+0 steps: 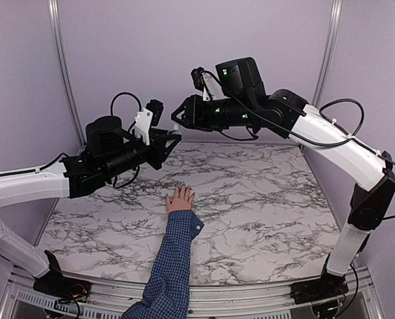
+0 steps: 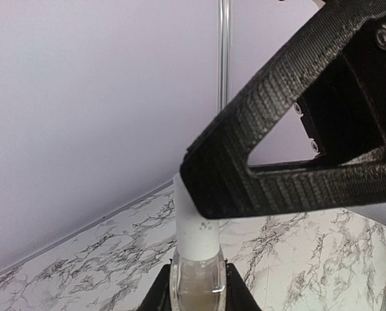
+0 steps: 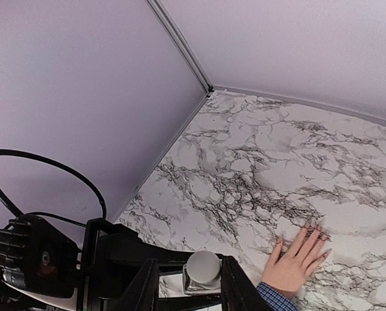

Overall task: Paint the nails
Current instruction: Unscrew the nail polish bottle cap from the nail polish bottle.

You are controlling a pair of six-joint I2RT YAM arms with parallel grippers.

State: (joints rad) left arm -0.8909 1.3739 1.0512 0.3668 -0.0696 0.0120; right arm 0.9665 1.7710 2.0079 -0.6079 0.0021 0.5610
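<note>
Seemingly step 1, uncapping: left fingers [image 1: 169,141] clamp the bottle [image 2: 196,288] aloft, right fingers [image 1: 178,121] straddle its white cap [image 3: 202,269] (gripped or not, I cannot tell), which needs twisting off next; the nails [image 3: 309,226] rest with the hand [image 1: 180,199], flat on the bench [image 1: 263,186].

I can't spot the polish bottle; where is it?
In the top view the polish bottle is mid-air, left of centre, held by the left gripper, white cap at the right gripper.

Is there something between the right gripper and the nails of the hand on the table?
Nothing visible. The right gripper is high above the marble table, at the white cap of the small bottle that the left gripper holds. Between it and the nails I see only open air.
</note>
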